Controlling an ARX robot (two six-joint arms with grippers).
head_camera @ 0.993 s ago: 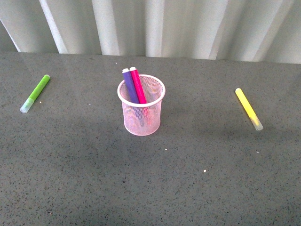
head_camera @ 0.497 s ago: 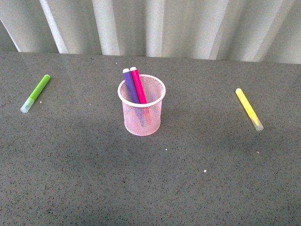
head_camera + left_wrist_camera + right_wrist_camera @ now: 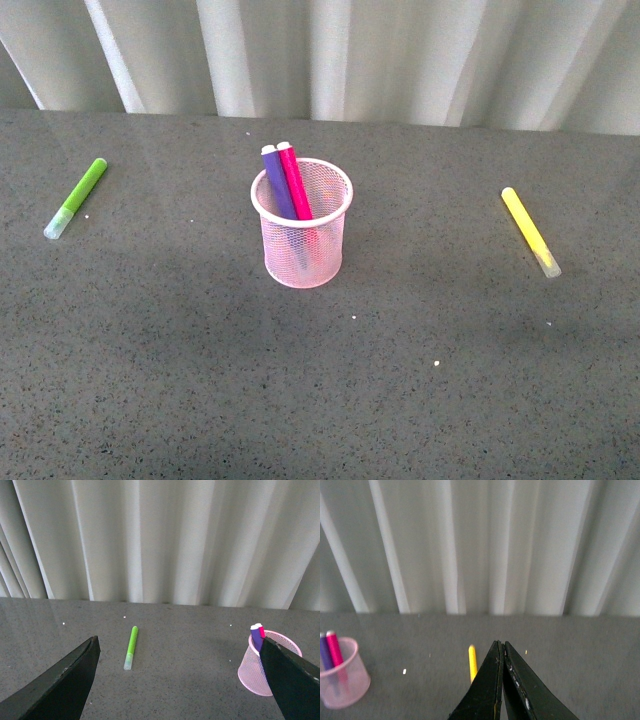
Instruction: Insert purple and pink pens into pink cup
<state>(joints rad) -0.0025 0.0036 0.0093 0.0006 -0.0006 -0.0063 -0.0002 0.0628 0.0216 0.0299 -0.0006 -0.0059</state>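
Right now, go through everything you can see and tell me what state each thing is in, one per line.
purple pen: standing tilted inside the cup
pink pen: standing tilted inside the cup, beside the purple one
pink cup: upright on the table
green marker: lying flat, capped
yellow marker: lying flat, capped
left end effector: open, empty
right end effector: shut, empty

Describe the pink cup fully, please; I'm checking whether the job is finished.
The pink cup is a round, light pink wire-mesh holder with a solid rim, tapering slightly toward its base. It stands upright on the grey table, between the green marker and the yellow marker, apart from both. The purple pen and pink pen lean inside it, tips above the rim. No end effector touches it.
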